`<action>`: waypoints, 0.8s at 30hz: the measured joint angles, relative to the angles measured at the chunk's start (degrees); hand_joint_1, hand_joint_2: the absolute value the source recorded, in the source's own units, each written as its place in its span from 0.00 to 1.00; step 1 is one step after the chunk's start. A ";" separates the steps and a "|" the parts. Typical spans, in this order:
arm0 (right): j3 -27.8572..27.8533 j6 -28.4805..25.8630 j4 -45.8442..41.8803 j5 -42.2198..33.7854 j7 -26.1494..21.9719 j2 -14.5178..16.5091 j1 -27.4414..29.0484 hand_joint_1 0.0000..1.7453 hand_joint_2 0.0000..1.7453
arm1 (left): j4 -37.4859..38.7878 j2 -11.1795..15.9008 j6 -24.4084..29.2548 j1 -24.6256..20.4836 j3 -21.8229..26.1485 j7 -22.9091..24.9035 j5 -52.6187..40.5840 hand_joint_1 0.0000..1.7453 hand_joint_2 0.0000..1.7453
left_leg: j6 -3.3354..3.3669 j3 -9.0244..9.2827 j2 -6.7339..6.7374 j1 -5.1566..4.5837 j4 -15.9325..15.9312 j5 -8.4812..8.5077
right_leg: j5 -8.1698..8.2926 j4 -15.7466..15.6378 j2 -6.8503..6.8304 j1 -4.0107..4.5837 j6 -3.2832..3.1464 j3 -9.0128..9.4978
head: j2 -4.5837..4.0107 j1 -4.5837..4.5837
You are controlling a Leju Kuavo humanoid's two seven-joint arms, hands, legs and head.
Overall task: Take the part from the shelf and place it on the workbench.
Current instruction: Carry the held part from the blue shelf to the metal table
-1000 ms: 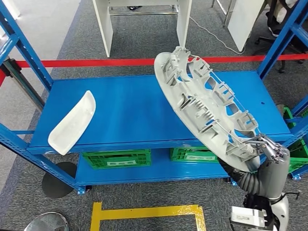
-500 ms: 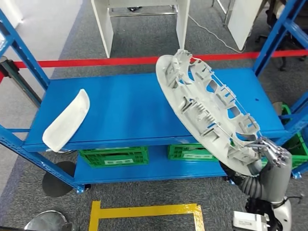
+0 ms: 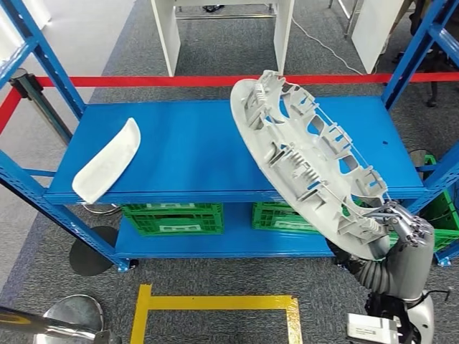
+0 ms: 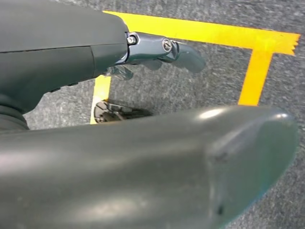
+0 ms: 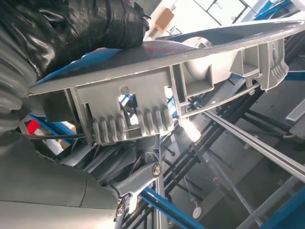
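Blue shelf (image 3: pixel 189 154) in front w/ a small white piece (image 3: pixel 107 160) lying at its left end; big grey ribbed part (image 3: pixel 308 161) is lifted off it, tilted, in the air over the shelf's right side. Right hand (image 3: pixel 398 222) grips the part's lower edge, fingers closed on the rim; left hand (image 4: pixel 158 50) hangs toward floor, fingers apart, holding nothing. Step: carry phase, pick looks done; next needs a turn toward workbench w/ part kept clear of shelf posts.

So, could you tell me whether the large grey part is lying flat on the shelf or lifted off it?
Lifted and tilted: the right hand grips the grey part by its lower edge.
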 joint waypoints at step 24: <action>-2.41 1.01 -3.28 -1.47 -4.17 -0.13 6.23 1.00 1.00 | -0.07 -0.84 3.18 -0.69 -4.84 0.51 -3.63 0.00 0.00 | -4.71 -10.41 -0.51 1.96 15.76 -3.73 | -1.53 -1.37 1.23 -1.10 -0.56 1.87 | 0.00 -0.10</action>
